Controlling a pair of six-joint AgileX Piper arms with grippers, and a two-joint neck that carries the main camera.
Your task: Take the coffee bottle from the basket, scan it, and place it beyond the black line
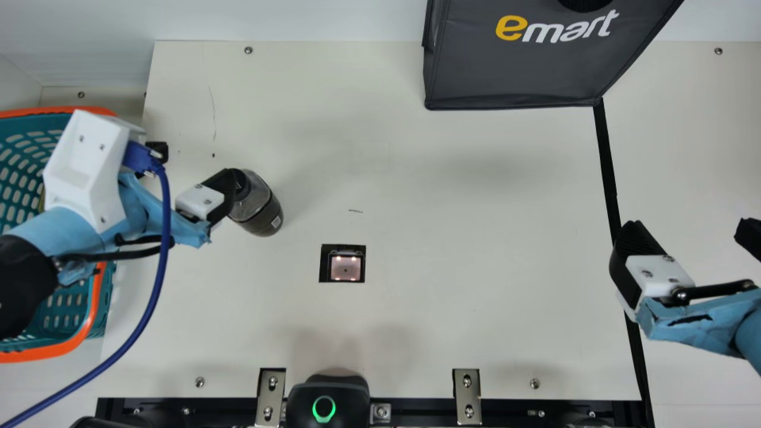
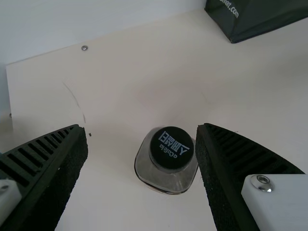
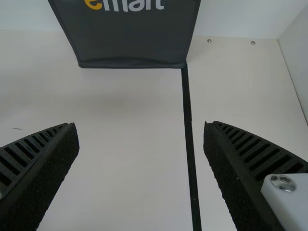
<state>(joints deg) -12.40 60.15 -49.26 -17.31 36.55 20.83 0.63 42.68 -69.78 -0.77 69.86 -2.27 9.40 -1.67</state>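
Coffee bottle (image 1: 257, 205) out of the basket (image 1: 95, 303), to the left of and beyond the table scanner (image 1: 345, 267), near it. Left gripper (image 2: 140, 127) spread, bottle nearer one finger; contact unclear. Right gripper (image 3: 140, 124) spread, holding nothing, well right of the scanner. Step in hand, my reading: get a grip for the scan. Centre the bottle before closing, pinch evenly below the cap (image 2: 172, 148), then present the code squarely to the scanner without covering it. Bottle looks upright or nearly so: cap up, long axis roughly vertical, small white patch (image 1: 276, 222) low on its scanner-facing side.
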